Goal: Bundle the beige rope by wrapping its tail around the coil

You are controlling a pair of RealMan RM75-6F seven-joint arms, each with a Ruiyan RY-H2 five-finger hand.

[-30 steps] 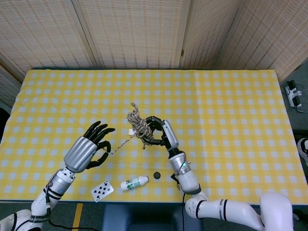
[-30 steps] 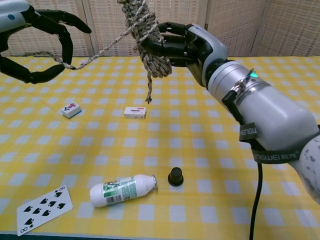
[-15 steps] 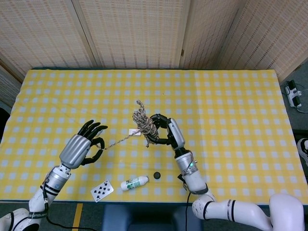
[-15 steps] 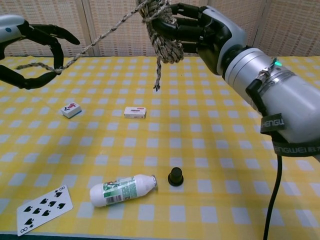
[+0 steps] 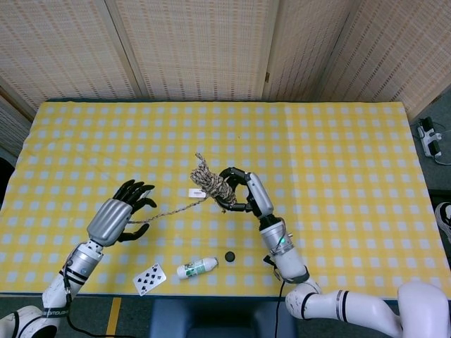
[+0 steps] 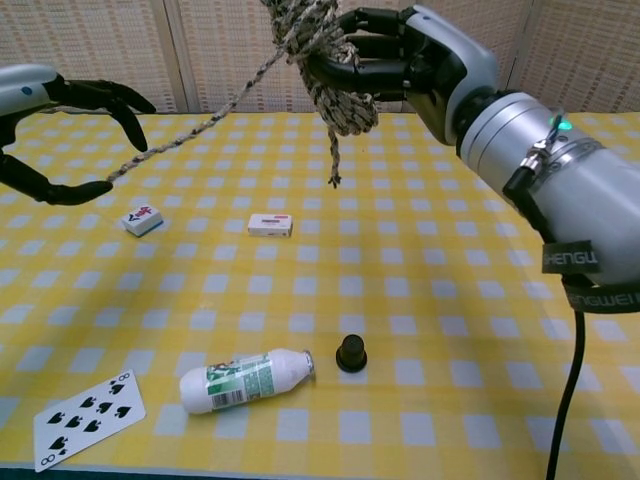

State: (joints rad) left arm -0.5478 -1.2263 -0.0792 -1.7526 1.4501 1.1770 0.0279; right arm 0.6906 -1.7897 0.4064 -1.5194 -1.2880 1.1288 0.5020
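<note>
Left hand [image 5: 118,219] and right hand [image 6: 405,62]: black articulated fingers are joined to silver-grey back shells. Glossy white and grey forearm segments are separated by black rings. A green indicator light, partial black lettering and a black cable [image 6: 562,400] are seen on the right forearm.

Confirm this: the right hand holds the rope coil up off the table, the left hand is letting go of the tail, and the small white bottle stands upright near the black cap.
One thing is wrong: the white bottle lies on its side beside the black cap, as the chest view shows. The right hand does hold the rope coil aloft, and the left hand is letting go of the tail.
</note>
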